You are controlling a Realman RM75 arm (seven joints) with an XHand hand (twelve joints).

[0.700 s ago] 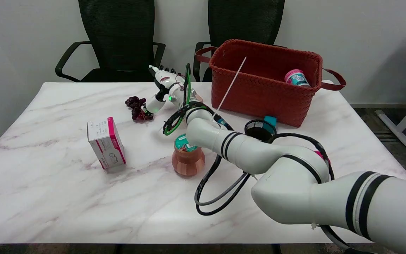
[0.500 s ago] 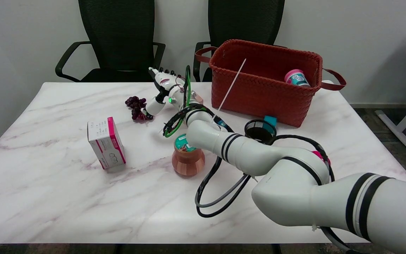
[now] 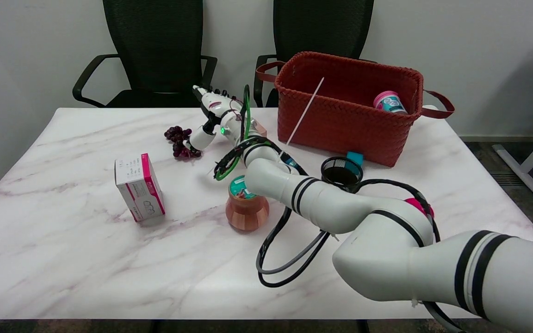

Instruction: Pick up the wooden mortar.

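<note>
My right hand point(image 3: 216, 119) hovers over the far middle of the table, open, with its fingers spread toward the far edge and nothing in it. Its thumb reaches down to the left, close to a bunch of dark grapes point(image 3: 177, 138). A small tan, wooden-looking object point(image 3: 258, 126) peeks out just right of the wrist; it seems to be the mortar, and most of it is hidden behind the hand and cables. A faceted orange-brown vessel point(image 3: 246, 213) with a teal top stands under my forearm, nearer to me.
A red woven basket point(image 3: 340, 115) at the back right holds a pink-lidded cup point(image 3: 388, 101). A black mesh cup point(image 3: 341, 171) and a teal block point(image 3: 354, 158) sit before it. A white-and-pink box point(image 3: 139, 187) stands at the left. Two black chairs stand beyond the table.
The hand has edged slightly left and away from me, its thumb nearer the grapes. The forearm and elbow have sunk a little. Nothing on the table has moved.
</note>
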